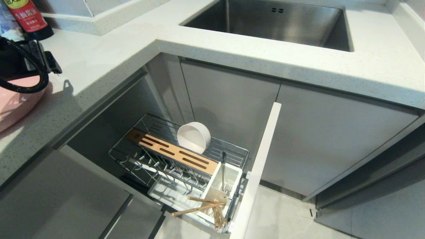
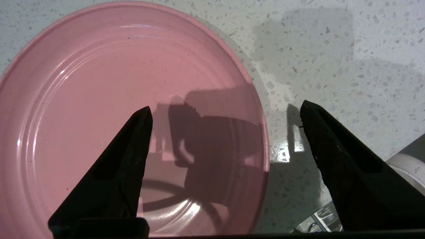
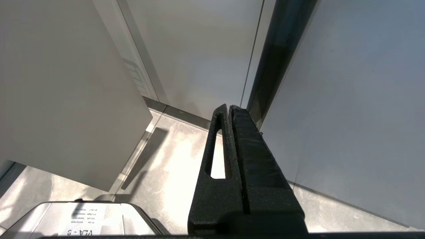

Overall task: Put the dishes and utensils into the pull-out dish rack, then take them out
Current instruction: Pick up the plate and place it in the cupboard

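The large pink plate lies flat on the speckled counter at my far left. My left gripper hovers over it, open and holding nothing. One finger is over the plate and the other over the bare counter, so they straddle the rim. Below the counter the pull-out dish rack stands drawn out. The cream bowl leans on its side behind the wooden strip. The fork stands in the white caddy. The chopsticks lie across the caddy's front. My right gripper is shut and empty, hanging near the floor.
The steel sink is set into the counter above the rack. A sauce bottle stands at the back left behind my left arm. The rack's narrow cabinet front juts out over the tiled floor.
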### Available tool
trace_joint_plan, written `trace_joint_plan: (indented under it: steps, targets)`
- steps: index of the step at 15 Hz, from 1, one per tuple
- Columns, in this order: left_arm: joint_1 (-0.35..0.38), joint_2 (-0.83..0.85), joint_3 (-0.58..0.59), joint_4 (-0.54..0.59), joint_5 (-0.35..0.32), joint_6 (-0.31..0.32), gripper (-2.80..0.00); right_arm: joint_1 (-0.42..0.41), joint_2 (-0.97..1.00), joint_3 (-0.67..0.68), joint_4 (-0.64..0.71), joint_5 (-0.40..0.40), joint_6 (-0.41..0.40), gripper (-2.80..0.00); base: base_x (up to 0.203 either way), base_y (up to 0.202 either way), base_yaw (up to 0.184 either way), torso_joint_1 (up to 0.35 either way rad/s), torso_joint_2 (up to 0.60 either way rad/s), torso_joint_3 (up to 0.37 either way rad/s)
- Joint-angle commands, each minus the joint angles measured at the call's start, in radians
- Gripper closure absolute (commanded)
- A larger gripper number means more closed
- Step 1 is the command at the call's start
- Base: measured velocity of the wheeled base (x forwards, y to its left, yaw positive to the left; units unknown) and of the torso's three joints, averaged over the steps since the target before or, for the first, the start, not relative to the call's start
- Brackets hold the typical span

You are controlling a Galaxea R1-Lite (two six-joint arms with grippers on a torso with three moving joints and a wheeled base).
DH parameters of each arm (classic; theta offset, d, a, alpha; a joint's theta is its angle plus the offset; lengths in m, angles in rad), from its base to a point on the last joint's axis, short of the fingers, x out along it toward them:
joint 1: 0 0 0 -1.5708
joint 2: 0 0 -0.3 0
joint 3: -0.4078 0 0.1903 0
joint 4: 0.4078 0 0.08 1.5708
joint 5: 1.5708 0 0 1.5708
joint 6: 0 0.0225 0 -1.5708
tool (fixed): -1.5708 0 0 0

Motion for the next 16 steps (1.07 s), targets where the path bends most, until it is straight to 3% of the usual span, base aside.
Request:
trace_joint_plan:
  steps: [1, 12, 13, 16]
  targets:
    - [0.000, 0.017, -0.003, 0.007, 0.001, -0.002, -2.80, 0.000, -0.001, 0.000, 0.000, 0.000, 0.000, 0.00, 0.000, 0.000, 0.000, 0.000, 0.00, 0.000]
    - [0.015, 0.061, -0.022, 0.010, -0.014, -0.011, -2.80, 0.000, 0.000, 0.000, 0.000, 0.000, 0.000, 0.00, 0.000, 0.000, 0.000, 0.000, 0.00, 0.000]
    - [0.015, 0.061, -0.023, 0.018, -0.014, -0.014, 0.00, 0.000, -0.001, 0.000, 0.000, 0.000, 0.000, 0.00, 0.000, 0.000, 0.000, 0.000, 0.00, 0.000]
    - [0.014, 0.064, -0.037, 0.024, -0.012, -0.031, 0.00, 0.000, 0.000, 0.000, 0.001, 0.000, 0.000, 0.00, 0.000, 0.000, 0.000, 0.000, 0.00, 0.000]
